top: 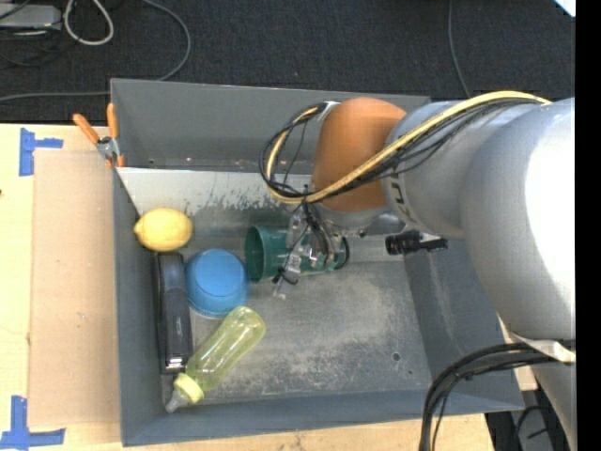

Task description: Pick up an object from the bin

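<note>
Five things lie in the bin (310, 412), all in its left half: a lemon (163, 230) near the back left corner, a blue bowl (216, 281) just in front of it, a black bar (173, 316) along the left wall, a yellow-green bottle (223, 346) lying slantwise at the front left with its cap toward the corner, and a green cup (264, 251) on its side near the middle, its mouth facing left, just beside the bowl. The hand (299, 256) is down at the green cup, right over its body, below the orange cover (352, 153) on the wrist, with black and yellow cables (286, 158) looped beside it. Whether the hand is apart or clamped on the green cup I cannot tell
</note>
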You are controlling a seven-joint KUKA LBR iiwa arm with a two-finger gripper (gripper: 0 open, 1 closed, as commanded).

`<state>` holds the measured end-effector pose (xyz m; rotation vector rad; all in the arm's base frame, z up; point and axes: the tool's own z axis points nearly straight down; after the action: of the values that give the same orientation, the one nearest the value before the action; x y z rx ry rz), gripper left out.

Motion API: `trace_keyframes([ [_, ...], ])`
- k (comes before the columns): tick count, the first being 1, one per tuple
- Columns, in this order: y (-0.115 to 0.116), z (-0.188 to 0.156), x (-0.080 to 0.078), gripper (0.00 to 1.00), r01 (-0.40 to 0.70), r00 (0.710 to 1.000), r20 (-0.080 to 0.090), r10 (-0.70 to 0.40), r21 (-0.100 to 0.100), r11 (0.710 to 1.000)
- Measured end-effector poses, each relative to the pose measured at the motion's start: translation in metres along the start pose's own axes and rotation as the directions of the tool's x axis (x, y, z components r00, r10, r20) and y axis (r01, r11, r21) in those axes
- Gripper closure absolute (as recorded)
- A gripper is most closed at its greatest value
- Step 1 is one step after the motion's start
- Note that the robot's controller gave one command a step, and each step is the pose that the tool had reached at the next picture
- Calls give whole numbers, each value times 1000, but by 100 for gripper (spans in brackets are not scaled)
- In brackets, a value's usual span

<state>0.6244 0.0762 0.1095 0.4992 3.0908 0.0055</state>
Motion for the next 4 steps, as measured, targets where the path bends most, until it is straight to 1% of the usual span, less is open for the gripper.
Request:
trace_keyframes([
  [1, -22, -55, 28, 0, 110, 994, -11, -110, 3, 994],
  [2, -9, -15, 26, 0, 10, 1000, -5, -10, 3, 1000],
  [3, -13, 4, 30, 0, -107, 994, 7, 107, -6, 994],
  [4, 4, 2, 18, 0, -23, 1000, 15, 23, -3, 1000],
])
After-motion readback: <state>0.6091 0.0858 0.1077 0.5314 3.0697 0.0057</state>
